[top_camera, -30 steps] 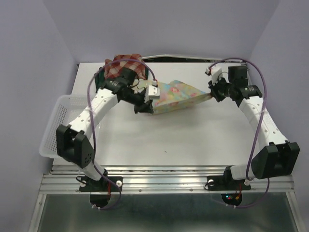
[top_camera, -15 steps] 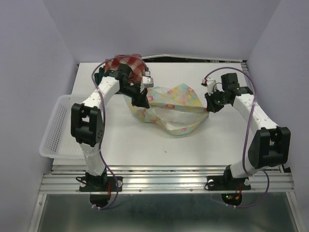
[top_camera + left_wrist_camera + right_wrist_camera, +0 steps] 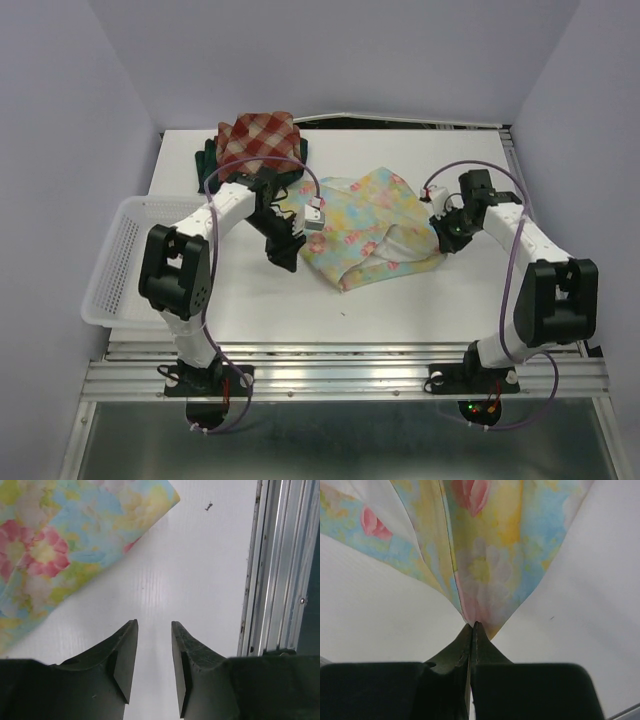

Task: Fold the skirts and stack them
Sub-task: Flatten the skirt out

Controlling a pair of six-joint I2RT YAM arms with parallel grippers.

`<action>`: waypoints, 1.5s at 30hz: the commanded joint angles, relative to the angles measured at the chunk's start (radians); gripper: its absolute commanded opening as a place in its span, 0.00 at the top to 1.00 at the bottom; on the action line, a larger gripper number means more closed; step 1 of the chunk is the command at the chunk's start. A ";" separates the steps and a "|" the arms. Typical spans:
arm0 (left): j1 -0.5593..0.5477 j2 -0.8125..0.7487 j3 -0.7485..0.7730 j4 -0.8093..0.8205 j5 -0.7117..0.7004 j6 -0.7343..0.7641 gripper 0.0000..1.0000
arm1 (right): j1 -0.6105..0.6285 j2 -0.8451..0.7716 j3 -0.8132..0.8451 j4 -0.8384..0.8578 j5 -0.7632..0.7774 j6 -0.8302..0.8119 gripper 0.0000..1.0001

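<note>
Top external view: flowered skirt lies loosely folded mid-worktop; red plaid skirt sits at the far-left corner; left gripper, fingers part-open and empty, hangs beside the flowered skirt's left edge; right gripper pinches its right hem. Lay that hem flat before letting go.

Shows white rectangular plastic mesh basket lying level on left side of flat white table top, outer long rim at or just past table's left edge. Also shows tiny dark speck on bare surface near front centre, well apart from basket. Along table's near edge, ribbed silver aluminium rail running left to right. Around table, plain lavender walls left, back and right. At far edge, narrow dark gap against back wall.
</note>
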 commanded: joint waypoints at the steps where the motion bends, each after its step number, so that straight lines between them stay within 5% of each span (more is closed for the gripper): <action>1: 0.002 -0.140 -0.080 0.063 -0.051 -0.045 0.46 | 0.000 -0.092 -0.077 -0.083 -0.005 -0.090 0.99; 8: -0.040 -0.183 -0.145 0.432 -0.092 -0.400 0.46 | 0.000 -0.178 -0.092 -0.091 0.079 -0.113 0.92; 13: -0.147 -0.155 -0.151 0.374 -0.080 -0.265 0.43 | 0.000 -0.234 -0.069 -0.089 0.048 -0.110 0.94; 22: -0.411 -0.405 -0.487 0.762 -0.417 -0.153 0.25 | 0.000 -0.154 -0.102 -0.100 0.045 -0.091 0.99; 28: -0.486 -0.352 -0.512 0.864 -0.491 -0.167 0.25 | 0.000 -0.148 -0.108 -0.088 0.064 -0.084 0.99; 39: -0.573 -0.226 -0.476 0.739 -0.456 -0.099 0.28 | 0.000 -0.168 -0.107 -0.081 0.102 -0.076 0.99; 45: -0.587 -0.183 -0.495 0.694 -0.457 -0.086 0.44 | 0.000 -0.158 -0.098 -0.081 0.107 -0.068 0.99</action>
